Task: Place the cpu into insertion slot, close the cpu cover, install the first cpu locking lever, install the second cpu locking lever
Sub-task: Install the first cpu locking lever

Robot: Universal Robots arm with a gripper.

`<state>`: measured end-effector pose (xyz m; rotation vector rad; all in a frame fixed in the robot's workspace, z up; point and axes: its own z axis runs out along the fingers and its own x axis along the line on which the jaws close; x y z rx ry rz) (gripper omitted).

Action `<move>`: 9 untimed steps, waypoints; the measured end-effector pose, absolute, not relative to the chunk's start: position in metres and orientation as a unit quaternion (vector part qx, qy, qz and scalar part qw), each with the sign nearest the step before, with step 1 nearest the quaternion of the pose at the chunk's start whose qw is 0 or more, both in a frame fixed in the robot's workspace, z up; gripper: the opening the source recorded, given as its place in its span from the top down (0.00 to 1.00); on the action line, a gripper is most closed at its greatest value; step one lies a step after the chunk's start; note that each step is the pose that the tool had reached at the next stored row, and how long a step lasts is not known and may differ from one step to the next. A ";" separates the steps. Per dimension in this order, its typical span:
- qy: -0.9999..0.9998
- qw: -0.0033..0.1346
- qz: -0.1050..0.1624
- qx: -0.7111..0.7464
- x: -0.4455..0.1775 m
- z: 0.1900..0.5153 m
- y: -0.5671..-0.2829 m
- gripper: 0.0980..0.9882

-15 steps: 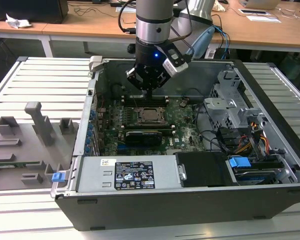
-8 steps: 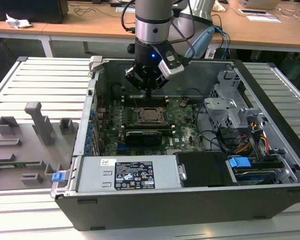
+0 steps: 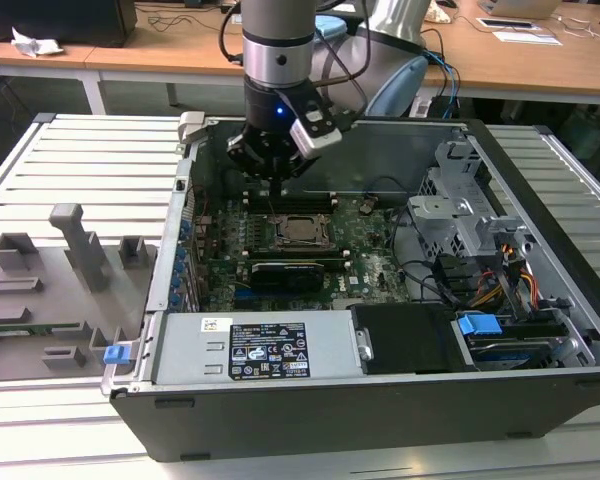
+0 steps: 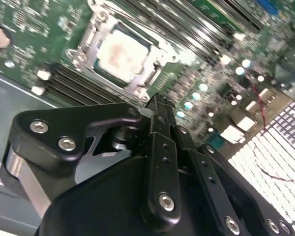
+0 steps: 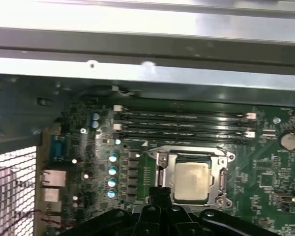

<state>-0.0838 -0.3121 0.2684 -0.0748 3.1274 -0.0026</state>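
The cpu [image 3: 302,229] [image 5: 191,179] [image 4: 123,51] lies flat in the insertion slot [image 3: 283,230] on the green motherboard, its beige metal top showing. The silver cpu cover [image 5: 222,172] [image 4: 91,44] lies down around the chip as a frame. My gripper [image 3: 276,182] [image 4: 157,104] [image 5: 160,192] hangs just above the board beside the socket, on the side toward the case's back wall. Its black fingers are pressed together and hold nothing. I cannot tell whether the thin locking levers along the socket are latched.
Black memory slots [image 5: 182,123] run beside the socket. A long black card [image 3: 285,270] lies on its other side, then the power supply [image 3: 265,350]. A drive cage [image 3: 460,215] and cables stand at the exterior view's right. The grey fixture plate [image 3: 60,270] is outside the case.
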 end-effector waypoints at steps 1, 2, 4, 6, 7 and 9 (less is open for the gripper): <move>1.000 0.007 -0.001 -0.024 -0.087 0.268 -0.312 0.99; 1.000 0.007 -0.001 -0.024 -0.091 0.268 -0.312 0.99; 1.000 0.007 -0.001 -0.024 -0.096 0.268 -0.311 0.99; 1.000 0.007 -0.001 -0.024 -0.098 0.267 -0.310 0.99; 1.000 0.007 -0.001 -0.024 -0.098 0.266 -0.309 0.99; 1.000 0.007 -0.001 -0.024 -0.101 0.265 -0.306 0.99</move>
